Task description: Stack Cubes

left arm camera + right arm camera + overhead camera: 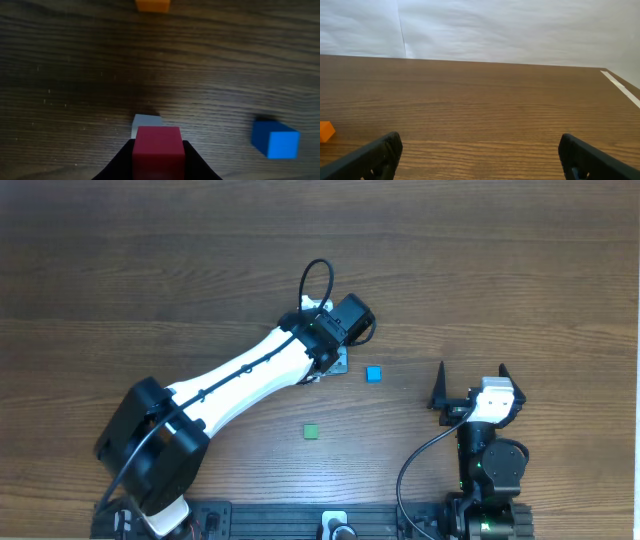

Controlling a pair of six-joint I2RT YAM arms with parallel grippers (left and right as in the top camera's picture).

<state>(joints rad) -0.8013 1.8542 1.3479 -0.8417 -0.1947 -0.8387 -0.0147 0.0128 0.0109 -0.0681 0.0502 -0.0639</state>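
- Left wrist view: the left jaws are clenched on the red cube (158, 150), gripping two opposite faces. The cube sits level, so its underside is free to land flat.
- The grey cube (145, 121) stands on the worktop (75, 75) just beyond the red cube and is partly hidden by it. The red cube appears to hang above it and a little to one side. I cannot tell how much gap is left between them.
- By my reading, the step in hand is lining the red cube up over the grey cube to start the stack.
- In the top view the left arm (240, 375) reaches from the lower left to the centre of the frame, with its wrist over that spot.
- The blue cube (373, 373) lies just right of centre, near the left wrist but apart from it.
- The green cube (311, 432) lies at lower centre, well apart from the blue cube. Both are loose on the worktop, probably waiting their turn.
- The orange cube (152, 4) lies farther off beyond the grey cube, touching nothing.
- The right jaws are released, spread wide and holding nothing. The right arm (480, 430) stands at the lower right of the top view, folded close to its base. I judge that this leaves the centre free for the left arm.
- Likely risk: if the red cube is let go while off-centre, it could tip off the grey cube. A small sideways correction seems needed first.
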